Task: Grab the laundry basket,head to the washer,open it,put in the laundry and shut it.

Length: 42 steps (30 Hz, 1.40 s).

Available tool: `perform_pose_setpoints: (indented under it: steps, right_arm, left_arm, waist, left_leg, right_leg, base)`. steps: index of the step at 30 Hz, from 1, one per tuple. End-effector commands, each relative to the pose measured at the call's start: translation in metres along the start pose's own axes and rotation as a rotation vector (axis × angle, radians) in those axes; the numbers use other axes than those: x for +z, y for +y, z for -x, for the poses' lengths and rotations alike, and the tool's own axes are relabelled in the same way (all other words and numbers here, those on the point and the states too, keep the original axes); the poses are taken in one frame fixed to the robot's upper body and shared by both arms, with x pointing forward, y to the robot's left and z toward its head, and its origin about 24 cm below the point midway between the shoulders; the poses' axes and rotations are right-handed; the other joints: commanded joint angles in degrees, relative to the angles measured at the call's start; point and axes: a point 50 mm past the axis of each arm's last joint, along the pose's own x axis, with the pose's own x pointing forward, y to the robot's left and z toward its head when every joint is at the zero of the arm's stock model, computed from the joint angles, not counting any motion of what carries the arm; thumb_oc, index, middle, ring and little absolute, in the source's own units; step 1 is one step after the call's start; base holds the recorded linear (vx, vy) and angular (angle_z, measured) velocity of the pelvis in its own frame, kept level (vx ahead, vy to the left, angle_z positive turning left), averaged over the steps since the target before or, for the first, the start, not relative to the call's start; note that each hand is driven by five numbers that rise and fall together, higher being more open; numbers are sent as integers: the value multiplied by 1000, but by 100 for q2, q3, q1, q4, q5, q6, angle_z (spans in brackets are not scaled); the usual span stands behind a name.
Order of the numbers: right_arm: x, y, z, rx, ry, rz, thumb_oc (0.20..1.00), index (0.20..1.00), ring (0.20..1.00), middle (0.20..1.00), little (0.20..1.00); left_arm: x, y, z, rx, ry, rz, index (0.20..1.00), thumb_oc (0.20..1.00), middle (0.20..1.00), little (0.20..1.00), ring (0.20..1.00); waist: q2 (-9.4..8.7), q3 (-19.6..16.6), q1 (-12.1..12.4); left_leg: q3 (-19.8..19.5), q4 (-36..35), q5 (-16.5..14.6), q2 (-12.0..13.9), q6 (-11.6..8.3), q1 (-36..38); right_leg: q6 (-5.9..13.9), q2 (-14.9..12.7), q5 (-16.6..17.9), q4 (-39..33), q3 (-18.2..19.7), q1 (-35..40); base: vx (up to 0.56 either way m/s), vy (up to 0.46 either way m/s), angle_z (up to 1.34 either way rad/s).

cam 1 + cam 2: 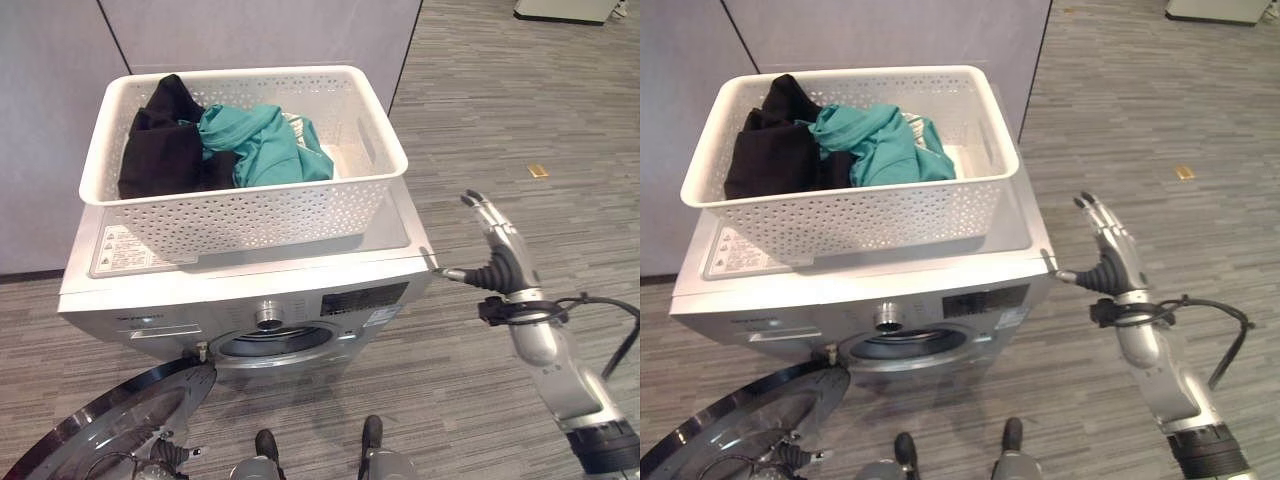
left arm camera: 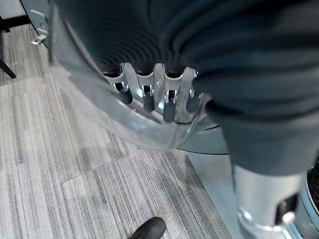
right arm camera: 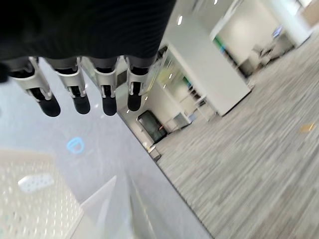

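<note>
Left of the raised, straight-fingered right hand (image 1: 495, 250) sat a white perforated plastic laundry basket (image 1: 250, 215) of black and teal clothes (image 1: 225, 140) atop the silver washer (image 1: 330, 300), whose round glass door (image 2: 124, 119) the left hand's fingers (image 2: 169, 107) were beside.

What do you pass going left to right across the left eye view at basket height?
Black garment → teal garment → slot handle in the white perforated plastic laundry basket's right wall → raised right robot hand, apart from the basket.
</note>
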Motion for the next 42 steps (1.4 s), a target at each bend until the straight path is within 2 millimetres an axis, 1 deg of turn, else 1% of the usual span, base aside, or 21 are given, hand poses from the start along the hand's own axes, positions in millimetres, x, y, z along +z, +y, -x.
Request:
perform_pose_setpoints:
  steps: [1,2,4,5,6,8,13,17,21,23,24,25,27,30,32,33,35,36,37,39,42]
  right_arm:
    - [10,-30,-4,-119,-70,39,1000,1000,1000,1000,1000]
    - [8,-32,-2,-126,-61,42,1000,1000,1000,1000,1000]
    - [7,-46,0,-187,-64,67,1000,1000,1000,1000,1000]
    - [7,-46,1,-187,-62,69,1000,1000,1000,1000,1000]
    - [3,-53,2,-240,-47,87,1000,1000,1000,1000,1000]
    - [2,-59,2,-253,-48,118,1000,1000,1000,1000,1000]
    - [4,-73,3,-294,-61,142,1000,1000,1000,1000,1000]
    - [14,-94,-4,-348,-129,165,1000,1000,1000,1000,1000]
    - [25,-119,-22,-382,-213,144,1000,1000,1000,1000,1000]
    - [33,-133,-35,-364,-263,155,1000,1000,1000,1000,1000]
    - [38,-144,-48,-346,-294,122,1000,1000,1000,1000,1000]
    - [38,-144,-49,-345,-296,121,1000,1000,1000,1000,1000]
    - [48,-155,-66,-299,-338,88,1000,1000,1000,1000,1000]
    - [48,-167,-89,-274,-317,48,1000,1000,1000,1000,1000]
    - [58,-176,-109,-233,-328,68,1000,1000,1000,1000,1000]
    - [58,-179,-116,-221,-314,30,1000,1000,1000,1000,1000]
    - [55,-182,-132,-204,-280,-66,1000,1000,1000,1000,1000]
    - [57,-181,-138,-172,-267,-59,1000,1000,1000,1000,1000]
    - [57,-182,-153,-126,-224,-49,1000,1000,1000,1000,1000]
    - [58,-175,-166,-41,-171,-17,1000,1000,1000,1000,1000]
    - [57,-170,-173,10,-141,-18,1000,1000,1000,1000,1000]
  left_arm:
    - [-3,-6,2,-29,-13,-70,1000,1000,1000,1000,1000]
    - [-3,-10,2,-40,-16,-83,1000,1000,1000,1000,1000]
    - [7,-23,4,-68,-62,-103,1000,1000,1000,1000,1000]
    - [7,-24,4,-70,-63,-105,1000,1000,1000,1000,1000]
    - [19,-28,4,-78,-117,-114,1000,1000,1000,1000,1000]
    - [25,-29,4,-81,-143,-128,1000,1000,1000,1000,1000]
    - [14,-41,7,-129,-107,-190,1000,1000,1000,1000,1000]
    - [0,-45,10,-159,-55,-187,1000,1000,1000,1000,1000]
    - [-16,-41,11,-173,4,-185,1000,1000,1000,1000,1000]
    - [-21,-37,11,-175,20,-187,1000,1000,1000,1000,1000]
    - [-25,-37,12,-185,31,-185,1000,1000,1000,1000,1000]
    - [-25,-37,12,-186,31,-182,1000,1000,1000,1000,1000]
    - [-27,-38,12,-203,37,-184,1000,1000,1000,1000,1000]
    - [-30,-36,13,-208,47,-175,1000,1000,1000,1000,1000]
    - [-30,-34,12,-207,51,-158,1000,1000,1000,1000,1000]
    - [-30,-31,11,-200,52,-158,1000,1000,1000,1000,1000]
    - [-29,-31,11,-201,52,-146,1000,1000,1000,1000,1000]
    - [-27,-30,10,-199,49,-145,1000,1000,1000,1000,1000]
    - [-25,-30,10,-199,48,-125,1000,1000,1000,1000,1000]
    - [-24,-24,8,-181,54,-113,1000,1000,1000,1000,1000]
    - [-24,-22,7,-176,60,-94,1000,1000,1000,1000,1000]
  waist:
    - [-123,-296,24]
    - [-103,-327,7]
    - [-10,-371,-7]
    - [2,-374,-17]
    - [62,-373,-23]
    - [96,-442,-26]
    - [107,-584,-45]
    - [62,-690,-41]
    - [-40,-730,11]
    - [-114,-731,63]
    - [-185,-736,108]
    - [-177,-739,97]
    - [-287,-732,173]
    - [-394,-706,257]
    - [-474,-684,312]
    - [-528,-661,367]
    - [-585,-616,429]
    - [-633,-583,473]
    - [-643,-532,485]
    - [-734,-467,570]
    - [-766,-425,599]
  left_leg:
    - [-722,251,-385,-162,-94,-183]
    - [-777,177,-355,-173,-90,-158]
    - [-830,81,-302,-171,-129,-132]
    - [-854,80,-298,-172,-131,-139]
    - [-963,76,-224,-180,-165,-208]
    - [-1069,-36,-173,-177,-185,-183]
    - [-1155,-159,-154,-191,-228,-63]
    - [-1227,-183,-122,-196,-233,-41]
    - [-1221,-230,-183,-169,-244,-49]
    - [-1240,-230,-174,-169,-249,-107]
    - [-1252,-230,-157,-174,-259,-172]
    - [-1252,-230,-155,-177,-259,-179]
    - [-1258,-230,-119,-177,-277,-261]
    - [-1278,-230,-76,-183,-288,-387]
    - [-1293,-230,-51,-181,-297,-475]
    - [-1323,-230,-32,-185,-306,-526]
    - [-1368,-230,0,-198,-323,-635]
    - [-1385,-230,23,-198,-335,-697]
    - [-1435,-230,54,-207,-349,-810]
    - [-1478,-230,86,-206,-362,-924]
    - [-1493,-230,106,-209,-369,-982]
  right_leg:
    - [-115,-58,354,-76,-325,-78]
    - [-141,-34,334,-169,-333,-15]
    - [-155,-85,346,-387,-555,113]
    - [-156,-87,351,-402,-580,124]
    - [-179,-84,320,-402,-725,128]
    - [-206,-67,215,-385,-845,202]
    - [-213,-106,167,-452,-976,400]
    - [-180,-156,207,-517,-1036,485]
    - [-139,-188,192,-536,-1080,482]
    - [-125,-195,206,-505,-1115,434]
    - [-110,-210,227,-485,-1144,393]
    - [-109,-212,228,-485,-1144,386]
    - [-88,-233,277,-501,-1190,337]
    - [-67,-260,343,-525,-1232,256]
    - [-54,-272,384,-540,-1246,197]
    - [-53,-274,410,-553,-1267,174]
    - [-43,-290,461,-591,-1306,122]
    - [-33,-297,484,-600,-1342,84]
    - [-23,-300,521,-620,-1390,14]
    - [-12,-298,576,-636,-1401,-59]
    - [-8,-303,601,-641,-1404,-91]
  base:
    - [144,42,123]
    - [145,2,70]
    - [111,-29,49]
    - [41,-48,38]
    - [23,-46,50]
    - [61,-48,55]
    - [73,-12,31]
    - [46,0,8]
    - [37,12,7]
    - [-8,20,2]
    - [-11,35,6]
    - [-14,49,7]
    - [-22,33,6]
    - [-22,48,3]
    - [-18,45,4]
    - [-37,35,7]
    - [-38,41,9]
    - [-46,57,19]
    - [-37,57,29]
    - [-8,49,26]
    - [5,27,7]
